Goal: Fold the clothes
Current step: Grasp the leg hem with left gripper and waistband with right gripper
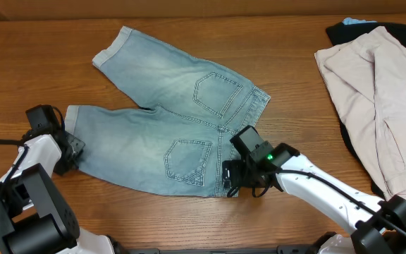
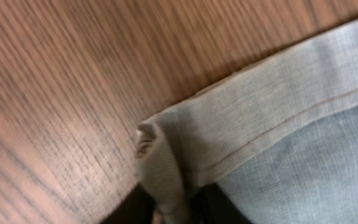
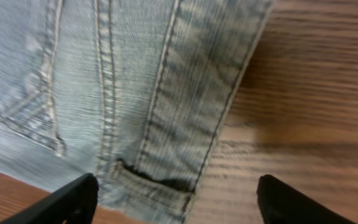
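closest in, my left hand (image 2: 169, 214) is clamped on the cuffed hem (image 2: 166, 168) of the light-blue faded denim shorts (image 1: 146, 148), the cloth bunched into a little ridge between my dark fingers (image 2: 124, 214). it's a thin pinch right at the corner, so i reckon it could slip out the moment i lift. or i'd drag only one layer and the leg would twist. my wrist sits low there, camera almost on the brown wood-grain surface (image 1: 259, 35), the arm reaching to the near-left end of the shorts.

over to my right hand (image 3: 176, 199): fingers spread wide apart, nothing held, low over the waistband corner (image 3: 160, 186) by the belt loop. the corner lies between the tips but nearer the left one, with bare wood under the other. close like this and i might catch only the edge, or scrape the surface and miss. and if one hand lifts ahead of the other, the shorts will skew rather than fold clean. that arm comes in from the near right, angled across, wrist tipped down.

further out, the shorts lie flat mid-surface, pockets up, legs pointing left. far right, the beige trouser-like garment (image 1: 372, 92) lies on the black garment (image 1: 347, 32), well apart from all this.
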Motion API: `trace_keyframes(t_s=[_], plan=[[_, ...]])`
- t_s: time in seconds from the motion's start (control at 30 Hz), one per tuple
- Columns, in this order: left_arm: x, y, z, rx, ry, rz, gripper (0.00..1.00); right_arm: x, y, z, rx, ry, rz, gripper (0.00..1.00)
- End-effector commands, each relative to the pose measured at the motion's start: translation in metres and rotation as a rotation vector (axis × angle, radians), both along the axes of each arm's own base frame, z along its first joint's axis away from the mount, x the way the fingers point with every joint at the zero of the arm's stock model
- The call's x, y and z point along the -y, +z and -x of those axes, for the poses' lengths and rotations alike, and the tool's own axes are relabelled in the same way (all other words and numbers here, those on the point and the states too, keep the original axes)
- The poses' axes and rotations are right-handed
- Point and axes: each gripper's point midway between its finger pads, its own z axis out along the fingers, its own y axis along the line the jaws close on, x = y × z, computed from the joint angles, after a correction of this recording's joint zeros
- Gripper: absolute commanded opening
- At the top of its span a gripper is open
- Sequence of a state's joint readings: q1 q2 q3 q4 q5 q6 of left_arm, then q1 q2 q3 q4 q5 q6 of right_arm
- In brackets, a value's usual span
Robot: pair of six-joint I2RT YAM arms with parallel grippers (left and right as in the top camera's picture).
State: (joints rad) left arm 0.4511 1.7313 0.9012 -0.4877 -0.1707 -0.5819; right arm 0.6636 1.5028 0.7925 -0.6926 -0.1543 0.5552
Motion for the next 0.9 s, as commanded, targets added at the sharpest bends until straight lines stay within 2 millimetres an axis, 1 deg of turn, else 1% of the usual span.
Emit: trace_keyframes(t_s=[0.0,0.03,0.07,0.17,0.23,0.33,0.43,0.47,0.5,0.53,0.6,0.67,0.73,0.87], plan=[[0.002,-0.033,0.024,-0.123,0.016,0.018,0.11,-0.005,-0.011,0.013,-0.023,0.058,-0.049,0.78],[0.002,-0.034,0.025,-0.126,0.016,0.020,0.06,-0.007,-0.013,0.016,-0.030,0.062,-0.069,0.75],[0.003,-0.034,0.025,-0.129,0.016,0.021,0.04,-0.009,-0.014,0.018,-0.038,0.067,-0.086,0.73],[0.004,-0.034,0.023,-0.119,0.013,0.032,0.04,-0.015,-0.015,0.026,-0.067,0.082,-0.124,0.63],[0.008,-0.034,0.021,-0.107,0.009,0.053,0.04,-0.018,-0.015,0.031,-0.072,0.099,-0.128,0.60],[0.011,-0.035,0.018,-0.095,0.003,0.074,0.04,-0.025,-0.014,0.034,-0.057,0.130,-0.133,0.51],[0.014,-0.034,0.016,-0.086,-0.012,0.089,0.04,-0.027,-0.015,0.035,-0.051,0.131,-0.121,0.33],[0.016,-0.033,0.013,-0.075,-0.015,0.102,0.04,-0.026,-0.015,0.036,-0.058,0.123,-0.119,0.17],[0.016,-0.031,0.011,-0.068,-0.017,0.109,0.04,-0.025,-0.015,0.037,-0.063,0.117,-0.116,0.12],[0.019,-0.026,0.005,-0.052,-0.029,0.135,0.04,-0.024,-0.016,0.039,-0.078,0.105,-0.110,0.04],[0.024,-0.015,-0.007,-0.030,-0.065,0.177,0.04,-0.022,-0.012,0.042,-0.103,0.089,-0.103,0.04],[0.026,0.002,-0.019,-0.013,-0.104,0.207,0.04,-0.021,-0.002,0.042,-0.124,0.055,-0.106,0.04],[0.027,0.024,-0.030,0.005,-0.138,0.230,0.04,-0.021,0.016,0.039,-0.127,0.013,-0.120,0.04],[0.028,0.078,-0.049,0.052,-0.210,0.244,0.04,-0.019,0.065,0.031,-0.077,-0.049,-0.179,0.04]])
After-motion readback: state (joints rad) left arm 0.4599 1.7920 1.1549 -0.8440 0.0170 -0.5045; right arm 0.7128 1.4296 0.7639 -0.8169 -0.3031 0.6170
